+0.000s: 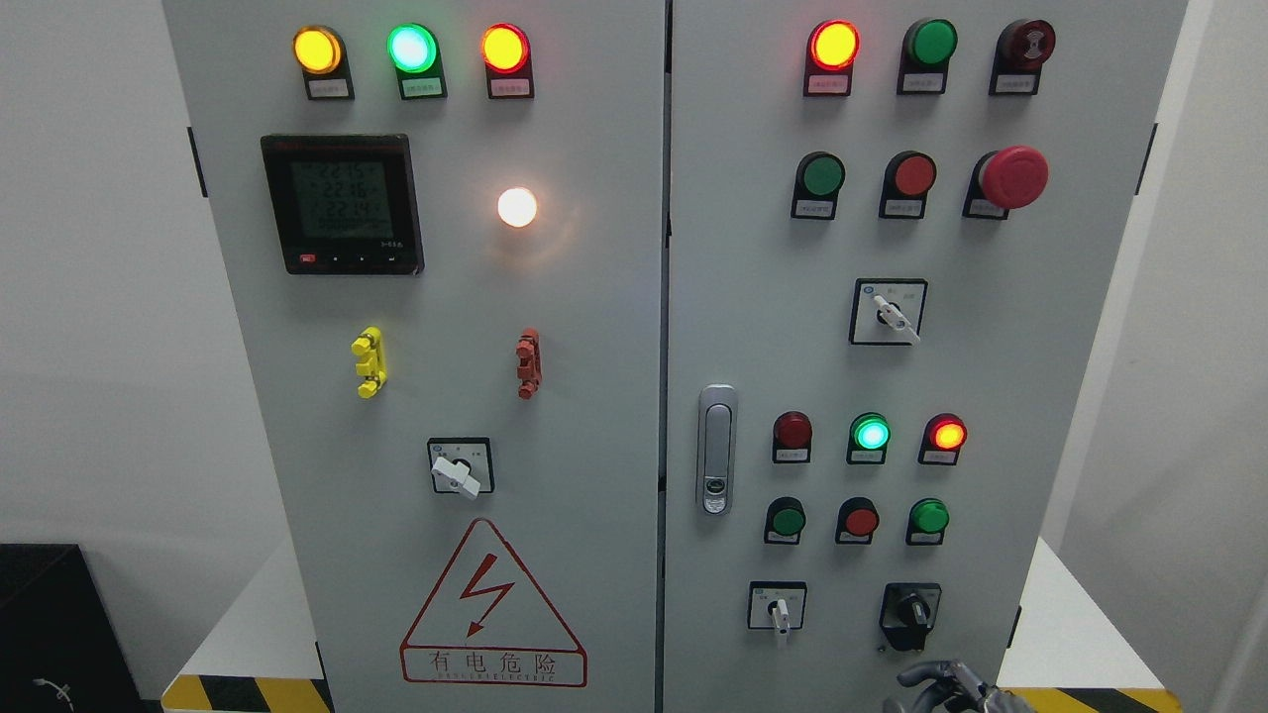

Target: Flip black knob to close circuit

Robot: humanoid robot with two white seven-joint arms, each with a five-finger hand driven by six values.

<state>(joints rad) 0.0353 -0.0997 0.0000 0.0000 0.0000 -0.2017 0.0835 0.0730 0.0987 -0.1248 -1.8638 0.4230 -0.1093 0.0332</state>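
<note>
Black knob [909, 614], low on the cabinet's right door, right of the white-handled switch [779, 607]: rigid plastic, probably stiff; pinch its raised bar. Right hand [946, 688] just below, fingers curled, empty.

A single head-mounted camera faces the grey control cabinet [634, 356] nearly square-on, tilted slightly downward and set close, so both door panels fill the frame from the top lamps to the striped base (bare wall shows at far left and right). Only this one view is supplied.
</note>
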